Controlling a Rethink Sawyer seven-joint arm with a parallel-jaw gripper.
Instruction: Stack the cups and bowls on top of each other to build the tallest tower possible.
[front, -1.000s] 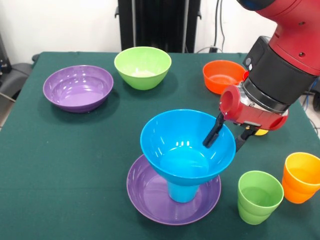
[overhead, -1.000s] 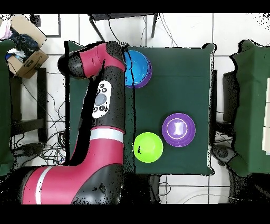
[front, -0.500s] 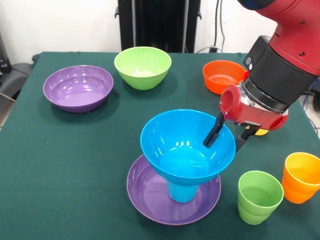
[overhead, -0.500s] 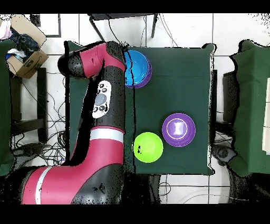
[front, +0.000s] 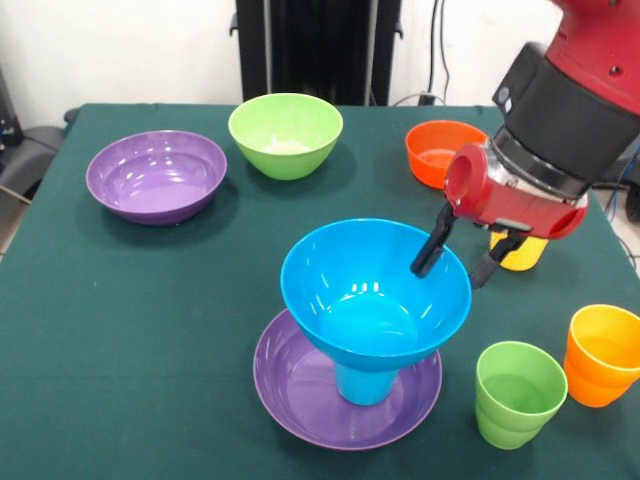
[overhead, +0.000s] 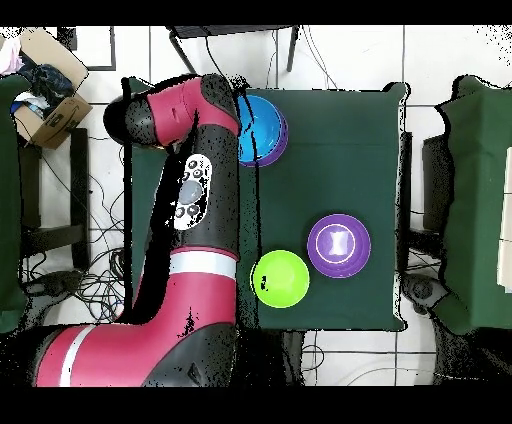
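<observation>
Your jaws (front: 460, 262) stand apart astride the blue bowl's (front: 375, 293) rim; a nudge could tip it off the blue cup (front: 365, 383) beneath.

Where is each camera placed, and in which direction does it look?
Front view: it sits across the table from the robot and looks slightly down at the tower; the red and black arm's wrist and the open gripper show at the right.
Overhead view: it hangs above the table and looks straight down; the long red arm covers the left part.
Both views share the blue bowl on its purple bowl, the light green bowl and the other purple bowl.
</observation>
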